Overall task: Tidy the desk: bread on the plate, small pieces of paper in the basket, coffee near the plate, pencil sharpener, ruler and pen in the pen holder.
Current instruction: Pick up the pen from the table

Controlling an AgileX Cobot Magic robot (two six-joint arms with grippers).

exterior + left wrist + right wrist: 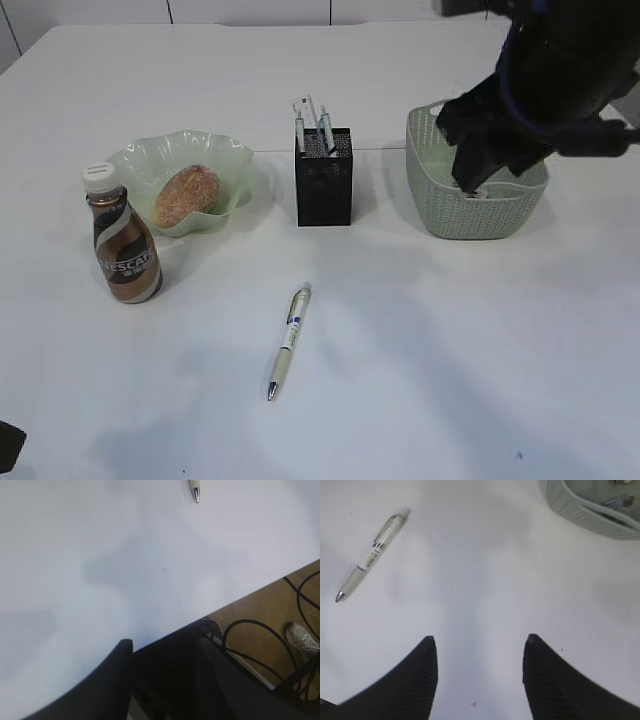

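Nearest in the exterior view, a white click pen [289, 342] lies loose on the white desk [450, 350], behind it a brown Nescafé coffee bottle [122, 238] beside a pale green wavy plate [225, 160] holding a sugared bread roll [186, 194], then a black mesh pen holder [324, 178] and a green woven basket [440, 205]. Left wrist view: the left end effector [165, 652] hangs partly closed at the desk's edge. Right wrist view: the right end effector [480, 655] gapes empty above bare desk, between pen and basket.
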